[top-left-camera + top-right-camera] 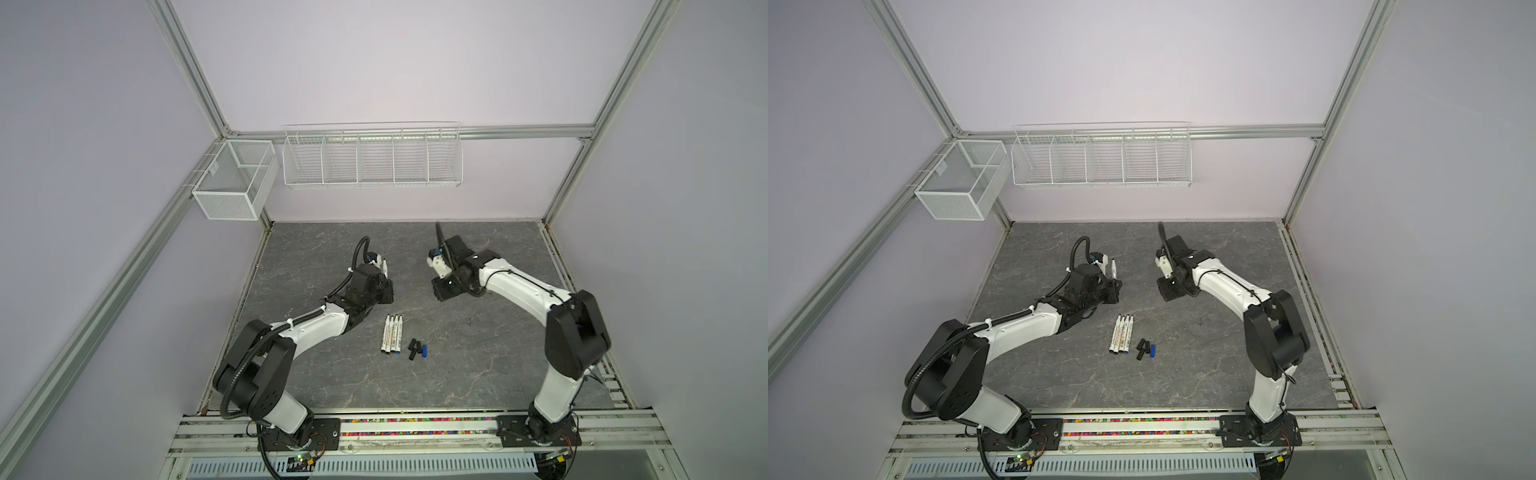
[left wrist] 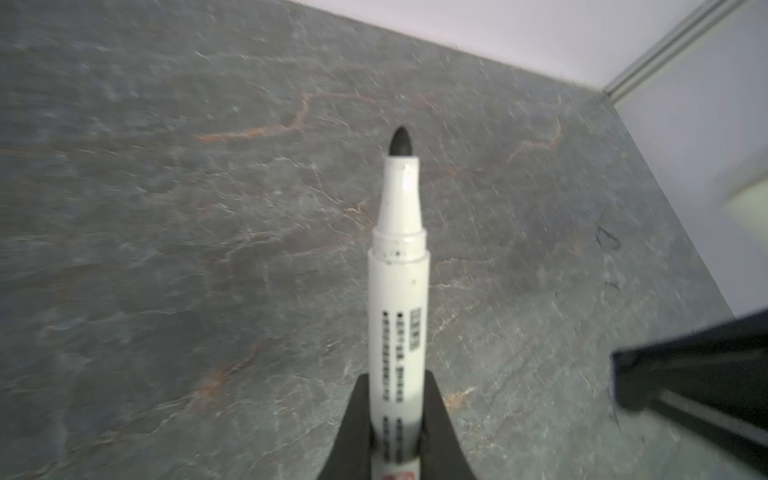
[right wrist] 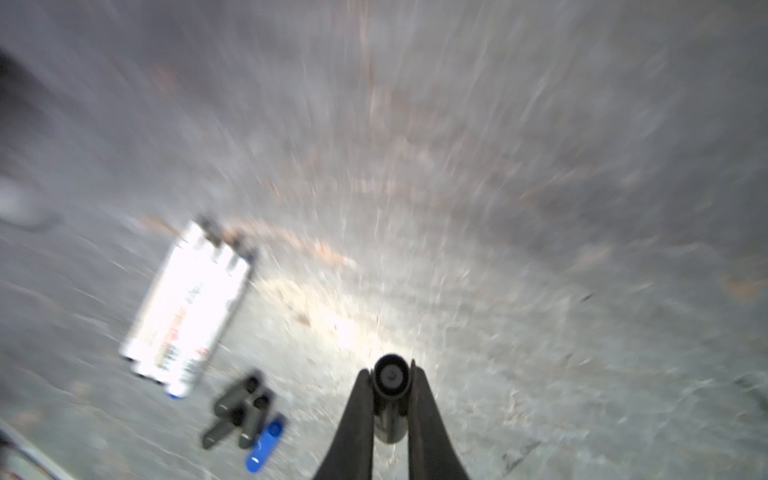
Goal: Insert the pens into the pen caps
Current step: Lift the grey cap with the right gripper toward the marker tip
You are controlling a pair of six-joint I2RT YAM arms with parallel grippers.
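We see left gripper (image 2: 397,380) clamping pen (image 2: 398,286) low on barrel; right gripper (image 3: 389,369) pinching black cap (image 3: 390,386), lower centre; both likely light, slick.

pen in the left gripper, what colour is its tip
The tip of the pen is black; the left wrist view shows it best.

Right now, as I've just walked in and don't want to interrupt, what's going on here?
The left gripper is shut on a black-tipped pen, the right gripper on a black cap; both are raised above the table, apart. Four more pens lie side by side, three black caps and one blue cap beside them. No pen is capped yet.
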